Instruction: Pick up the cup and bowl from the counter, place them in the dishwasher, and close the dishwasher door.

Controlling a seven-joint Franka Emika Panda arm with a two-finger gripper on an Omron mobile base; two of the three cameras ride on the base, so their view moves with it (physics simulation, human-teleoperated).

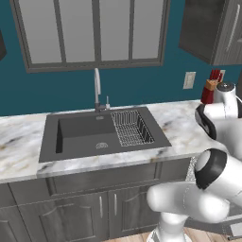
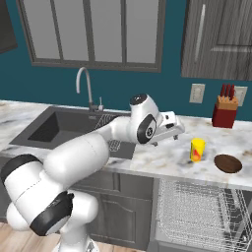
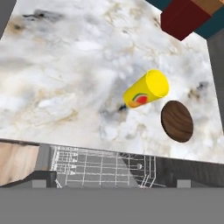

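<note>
The counter [image 2: 162, 160] runs long and marbled, sink basin [image 1: 101, 132] set in its left stretch. Below its front edge at the right end the dishwasher [image 2: 197, 214] stands open, wire rack pulled out. The knife block [image 2: 225, 111] sits at the back edge, far right. The bowl [image 2: 228, 163] rests near the front edge, right of the cup [image 2: 197, 149], the two just beside each other but apart. Bowl looks rigid, light, shallow; a low rim gives little to pinch, so one side of the rim seems the best hold. Cup stands upright, light and stiff, likely smooth-walled; a grasp across the mid-body seems safest. Arm reaches forward over the counter from the left, hand tilted down toward the cup, gripper [image 2: 173, 129] hanging short of it, fingers spread wide, nothing between them.
</note>
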